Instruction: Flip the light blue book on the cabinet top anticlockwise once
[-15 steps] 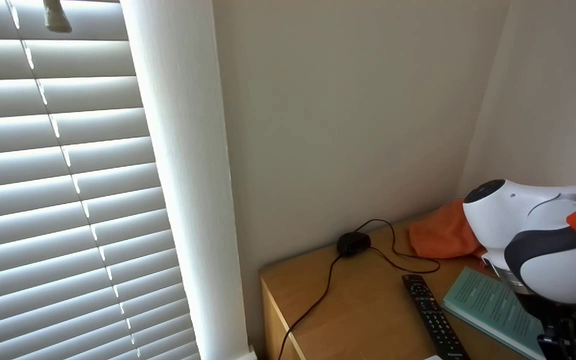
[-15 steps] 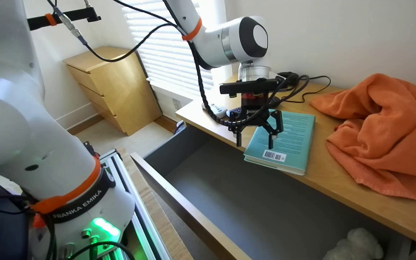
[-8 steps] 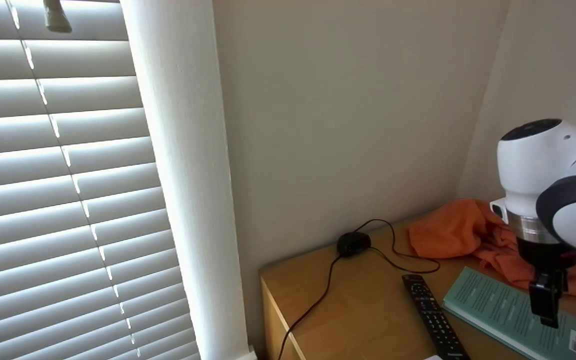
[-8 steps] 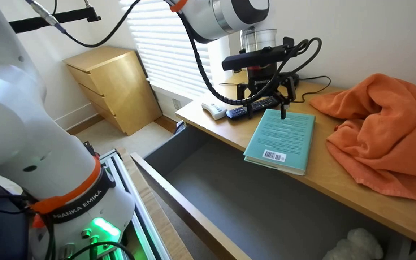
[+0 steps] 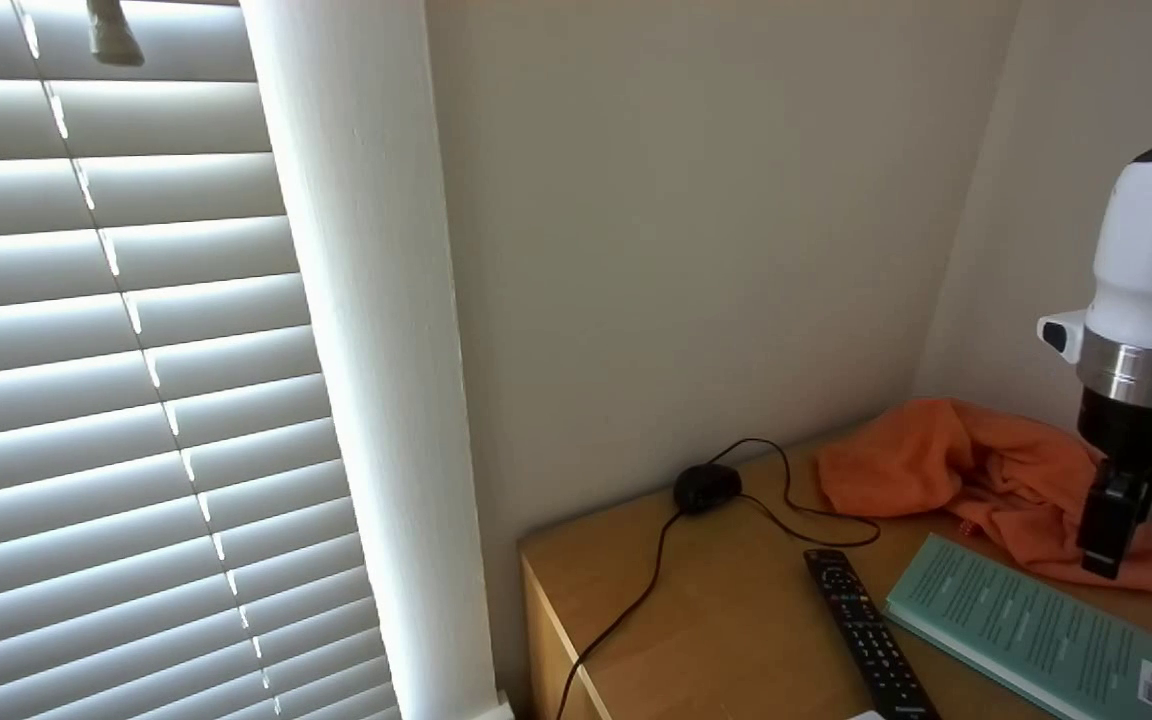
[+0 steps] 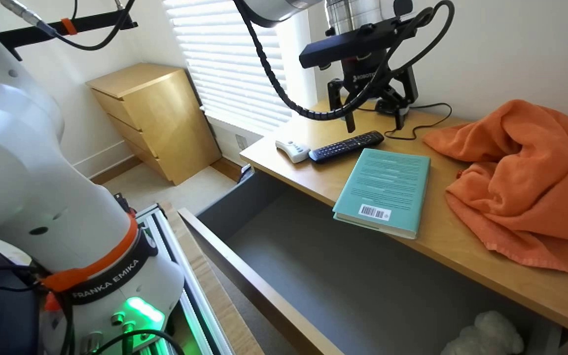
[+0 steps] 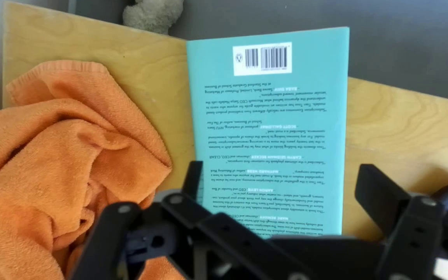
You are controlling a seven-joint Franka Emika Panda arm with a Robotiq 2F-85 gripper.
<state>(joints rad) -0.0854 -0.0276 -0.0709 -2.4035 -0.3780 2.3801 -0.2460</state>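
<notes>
The light blue-green book (image 6: 385, 185) lies flat on the wooden cabinet top (image 6: 439, 241), its barcode side up. Its barcode end sticks out a little past the front edge, over the open drawer. It also shows in an exterior view (image 5: 1036, 630) and in the wrist view (image 7: 270, 112), where the gripper covers its lower end. My gripper (image 6: 374, 124) is open and empty, raised above the cabinet top and apart from the book. In the wrist view the gripper's fingers (image 7: 280, 171) appear spread on either side of the book. One fingertip shows in an exterior view (image 5: 1103, 560).
A crumpled orange towel (image 6: 525, 187) lies beside the book. A black remote (image 6: 345, 147), a white remote (image 6: 293, 150) and a black device with a cable (image 5: 707, 487) are on the top. The open grey drawer (image 6: 313, 261) holds a white fluffy thing (image 6: 486, 335).
My gripper has risen from close over the book and moved back from its barcode end, toward the wall side. It stays open. The book has not moved.
</notes>
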